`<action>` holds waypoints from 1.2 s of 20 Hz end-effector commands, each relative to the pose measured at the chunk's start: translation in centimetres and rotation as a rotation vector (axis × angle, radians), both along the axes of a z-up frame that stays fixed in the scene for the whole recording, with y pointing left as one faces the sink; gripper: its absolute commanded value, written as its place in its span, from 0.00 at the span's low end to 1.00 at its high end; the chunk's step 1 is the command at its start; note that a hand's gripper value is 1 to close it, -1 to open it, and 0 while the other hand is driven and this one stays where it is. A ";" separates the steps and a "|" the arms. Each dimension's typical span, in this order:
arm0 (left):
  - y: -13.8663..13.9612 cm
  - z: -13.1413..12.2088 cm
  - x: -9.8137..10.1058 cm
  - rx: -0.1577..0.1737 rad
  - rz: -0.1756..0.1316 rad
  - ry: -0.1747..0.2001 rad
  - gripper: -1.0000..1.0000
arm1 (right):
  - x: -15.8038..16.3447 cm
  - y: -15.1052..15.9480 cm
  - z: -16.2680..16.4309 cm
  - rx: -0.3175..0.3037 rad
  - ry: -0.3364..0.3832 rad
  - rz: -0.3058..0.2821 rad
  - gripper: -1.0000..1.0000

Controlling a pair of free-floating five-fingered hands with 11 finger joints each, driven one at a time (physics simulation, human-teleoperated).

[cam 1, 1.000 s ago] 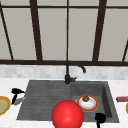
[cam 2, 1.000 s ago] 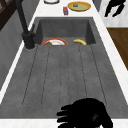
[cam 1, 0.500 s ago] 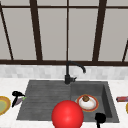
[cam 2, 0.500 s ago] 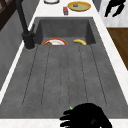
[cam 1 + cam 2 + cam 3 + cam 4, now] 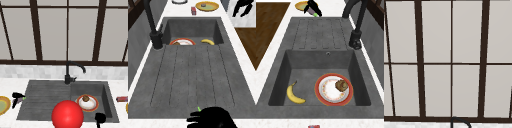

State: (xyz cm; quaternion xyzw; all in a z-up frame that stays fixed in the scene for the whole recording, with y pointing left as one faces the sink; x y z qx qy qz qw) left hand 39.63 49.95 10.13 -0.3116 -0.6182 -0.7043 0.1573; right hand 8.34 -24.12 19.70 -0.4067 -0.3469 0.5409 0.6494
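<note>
My left hand (image 5: 17,98) hovers at the left end of the draining board, beside a yellow-green plate (image 5: 3,105). Its fingers are open over a small purplish thing with a green tip (image 5: 23,98). The same hand (image 5: 214,119) shows at the bottom of the left side view, and as a hand (image 5: 312,7) at the top of the right side view. My right hand (image 5: 100,117) hangs in front of the sink's right corner, fingers relaxed and holding nothing. In the basin lie a red-rimmed plate (image 5: 328,93) with a brown muffin (image 5: 341,85) and a banana (image 5: 294,95).
A large red ball (image 5: 67,115) sits at the sink's front edge in the front view. The black tap (image 5: 68,75) stands behind the basin. A small red can (image 5: 193,10) and a second yellow plate (image 5: 207,6) rest on the right counter. A window spans the wall behind.
In the left side view my left hand has slid lower in the frame. The right hand has stayed where it was.
</note>
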 end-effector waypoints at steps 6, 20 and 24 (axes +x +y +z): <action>0.8 -1.3 -3.1 -0.013 0.014 -0.071 1.00 | 0.0 0.0 0.0 0.000 0.000 0.000 0.50; 1.0 6.6 -2.6 -0.032 0.027 -0.221 1.00 | 0.0 0.0 0.0 0.000 0.000 0.000 0.50; 1.9 9.7 -3.4 -0.045 0.011 -0.238 1.00 | 0.0 0.0 0.0 0.000 0.000 0.000 0.50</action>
